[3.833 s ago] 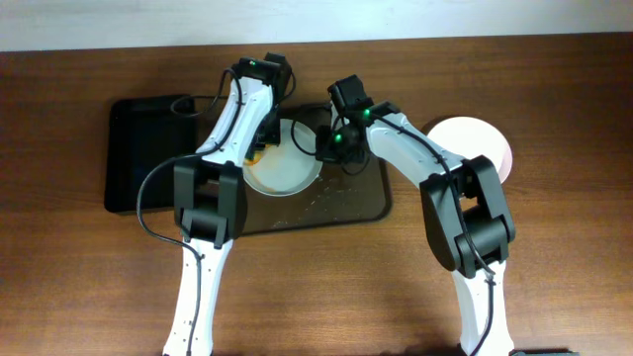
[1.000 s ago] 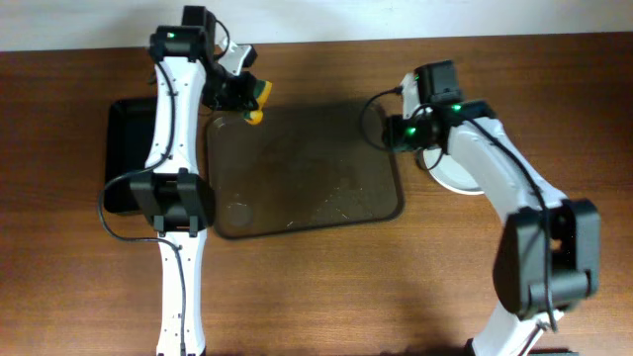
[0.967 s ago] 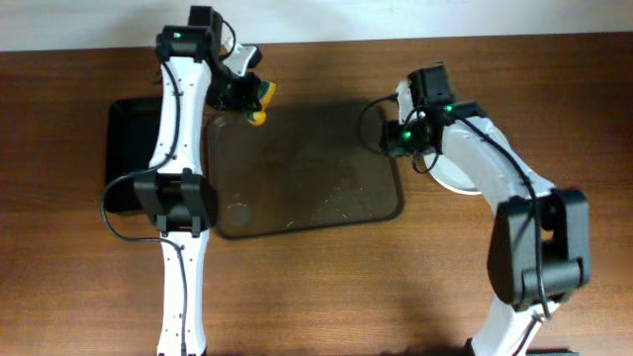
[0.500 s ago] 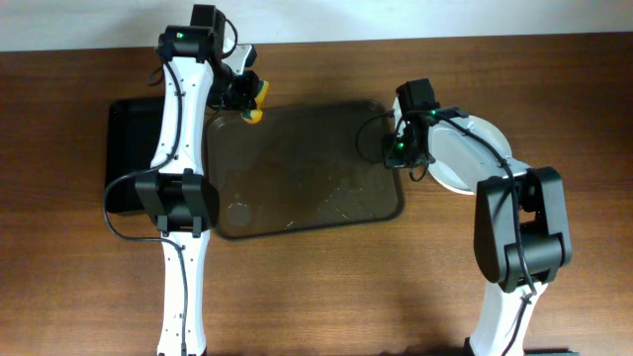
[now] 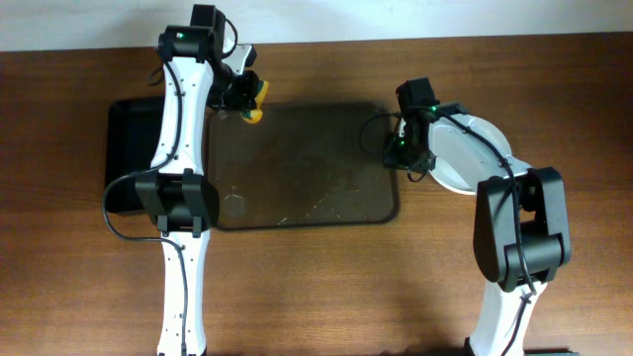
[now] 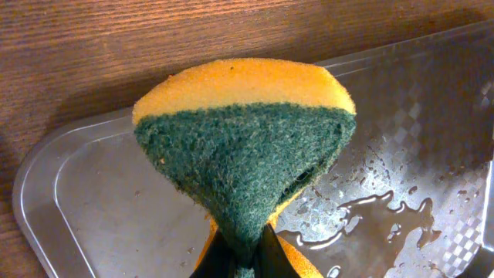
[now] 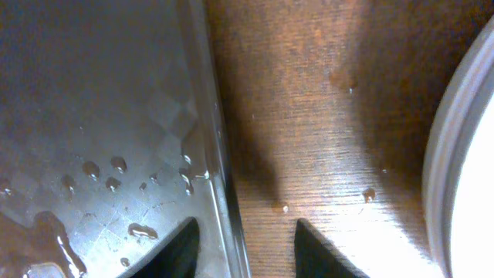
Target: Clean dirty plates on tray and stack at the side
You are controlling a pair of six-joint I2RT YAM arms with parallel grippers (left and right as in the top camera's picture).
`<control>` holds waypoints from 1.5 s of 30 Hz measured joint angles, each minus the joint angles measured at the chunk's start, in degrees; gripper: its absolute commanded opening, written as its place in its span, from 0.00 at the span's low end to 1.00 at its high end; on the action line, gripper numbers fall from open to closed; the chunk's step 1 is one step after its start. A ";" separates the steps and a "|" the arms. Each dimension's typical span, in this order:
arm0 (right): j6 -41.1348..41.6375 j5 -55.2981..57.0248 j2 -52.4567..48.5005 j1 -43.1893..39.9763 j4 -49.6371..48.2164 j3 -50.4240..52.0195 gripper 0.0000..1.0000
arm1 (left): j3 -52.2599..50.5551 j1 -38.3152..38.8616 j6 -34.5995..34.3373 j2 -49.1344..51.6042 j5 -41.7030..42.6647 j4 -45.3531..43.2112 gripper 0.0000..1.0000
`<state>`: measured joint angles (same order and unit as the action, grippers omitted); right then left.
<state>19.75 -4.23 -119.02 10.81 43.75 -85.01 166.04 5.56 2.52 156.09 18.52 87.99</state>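
The brown tray (image 5: 297, 188) lies mid-table, wet and with no plates on it. A white plate (image 5: 475, 148) lies on the table just right of the tray, partly under my right arm; I cannot tell whether others are stacked beneath it, and no blue-green plate shows. Its rim shows in the right wrist view (image 7: 463, 170). My right gripper (image 5: 401, 155) is open, its fingers (image 7: 243, 247) astride the tray's right rim (image 7: 212, 147). My left gripper (image 5: 245, 99) is shut (image 6: 243, 259) on a yellow and green sponge (image 6: 247, 147) over the tray's far left corner (image 6: 69, 177).
A smaller black tray (image 5: 129, 158) lies left of the brown tray, partly under my left arm. Water drops and puddles lie on the brown tray's floor (image 7: 93, 193). Bare wooden table (image 5: 316, 297) lies in front.
My right gripper moved from the plate to the tray's right rim. The tray has turned from slightly skewed to square with the table. My left gripper with the sponge has risen and moved a short way across.
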 measured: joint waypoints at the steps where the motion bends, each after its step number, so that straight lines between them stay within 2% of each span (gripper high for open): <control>1: -1.42 0.15 -0.31 -0.24 3.61 -3.17 0.56 | 0.46 0.00 -0.02 0.00 -0.15 0.52 0.00; 5: -3.91 0.33 0.00 -0.39 15.15 -20.28 0.65 | 12.35 -0.04 -0.09 0.02 -1.18 8.52 0.01; 8: -5.22 0.22 0.02 -0.39 20.00 -25.51 0.66 | 13.00 -0.11 -1.22 -0.76 -2.12 8.68 0.01; 11: -6.62 0.11 0.02 -0.39 21.29 -25.83 0.75 | 11.34 -0.11 -3.04 -5.70 -7.37 8.66 0.00; 14: -6.95 0.13 0.02 -0.39 19.65 -25.83 0.79 | -2.84 -0.17 -5.57 -19.17 -15.74 8.02 0.00; 15: -6.99 0.13 0.02 -0.39 18.97 -25.83 0.80 | -12.24 -0.70 -8.41 -25.03 -20.63 9.01 0.00; 16: -7.06 0.13 0.02 -0.39 18.34 -25.83 0.80 | -17.16 -2.27 -11.26 -26.99 -24.85 8.72 0.01; 20: -7.10 0.11 0.02 -0.39 17.84 -25.83 0.80 | -37.33 -11.96 -15.47 -26.86 -28.79 -5.14 0.00; 21: -7.13 0.11 0.02 -0.39 17.92 -25.83 0.80 | -38.91 -13.07 -15.85 -26.45 -28.96 -6.32 0.01; 22: -7.13 0.11 0.02 -0.39 17.99 -25.83 0.80 | -46.77 -15.13 -16.11 -26.56 -29.33 -13.38 0.01; 24: -7.13 0.11 0.02 -0.39 17.97 -25.66 0.80 | -54.93 -16.31 -16.52 -26.40 -29.44 -18.27 0.01; 25: -7.13 0.13 0.02 -0.39 17.97 -25.59 0.81 | -56.52 -16.57 -16.55 -26.32 -29.46 -19.04 0.13; 26: -7.13 0.11 0.02 -0.39 18.03 -25.53 0.81 | -57.88 -16.87 -16.57 -26.32 -29.49 -19.58 0.35; 27: -7.15 0.11 0.02 -0.39 18.05 -25.49 0.81 | -58.12 -17.11 -16.48 -26.32 -29.49 -19.80 0.92; 28: -7.15 0.11 0.02 -0.39 18.25 -25.49 0.84 | -58.16 -17.35 -17.11 -26.32 -29.49 -19.93 0.99; 29: -7.10 0.11 0.02 -0.39 18.45 -25.46 0.90 | -58.16 -17.40 -17.42 -26.32 -29.51 -19.89 0.99; 35: -9.49 0.13 1.01 -0.39 22.34 -27.06 0.95 | -54.62 -17.29 -18.47 -29.29 -29.33 -13.88 0.99; 36: -9.46 0.13 3.41 -0.39 23.12 -27.23 0.99 | -54.34 -17.11 -18.40 -32.37 -28.79 -13.88 0.99; 39: -9.49 0.11 15.54 -0.39 27.54 -28.44 0.98 | -52.30 -13.14 -18.40 -48.72 -26.67 -14.36 0.99; 40: -9.53 0.11 17.99 -0.39 28.87 -28.57 0.98 | -51.82 -11.80 -18.40 -51.34 -26.29 -14.38 0.99; 45: -9.51 0.13 33.48 -0.39 34.75 -28.57 0.98 | -51.74 -9.53 -18.40 -51.98 -25.35 -14.97 0.99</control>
<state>10.24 -4.10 -85.54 10.41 78.50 -113.58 114.30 -3.97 -15.88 104.12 -6.83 73.01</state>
